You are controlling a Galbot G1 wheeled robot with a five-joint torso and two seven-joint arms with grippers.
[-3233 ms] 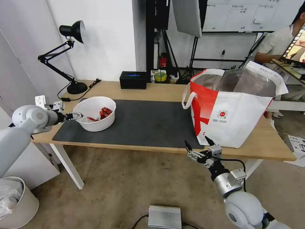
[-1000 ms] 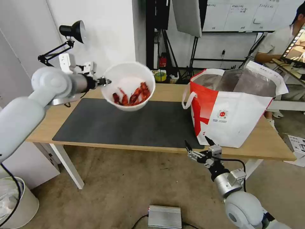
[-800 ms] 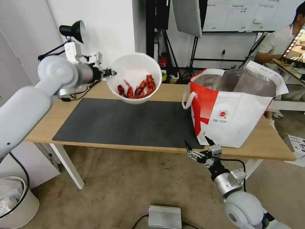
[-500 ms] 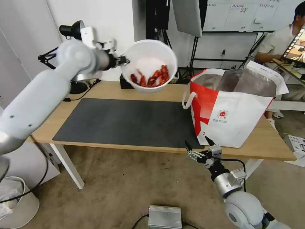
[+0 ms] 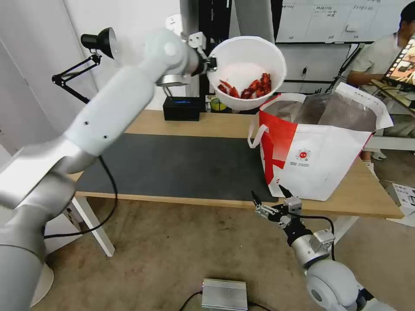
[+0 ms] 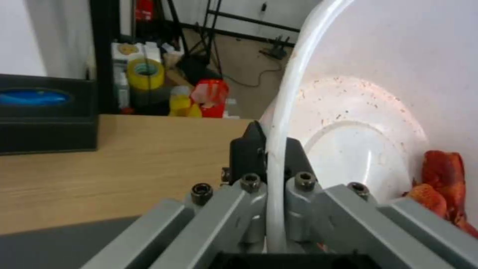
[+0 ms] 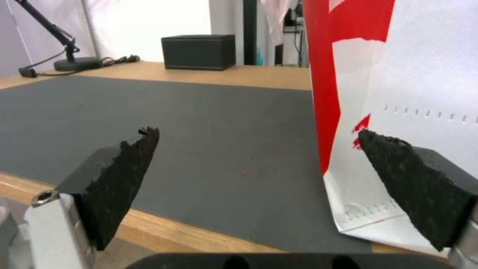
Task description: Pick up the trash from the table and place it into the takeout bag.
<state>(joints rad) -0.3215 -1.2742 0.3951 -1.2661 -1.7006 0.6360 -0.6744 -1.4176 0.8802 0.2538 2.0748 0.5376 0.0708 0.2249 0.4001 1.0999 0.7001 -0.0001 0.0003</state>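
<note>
A studio-like lab: light stands [image 5: 225,65], a wall whiteboard [image 5: 337,19] and a desk lamp [image 5: 97,43].

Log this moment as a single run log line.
left gripper: shut on bowl rim, held over the table beside the takeout bag | right gripper: open, idle at table's front edge

The left gripper [image 5: 211,65], clamped on the rim of the white bowl [image 5: 246,71] of red shells, has lifted it off the dark mat [image 5: 173,166] at the table's left and carried it up and rightward, near the takeout bag [image 5: 317,147].
</note>
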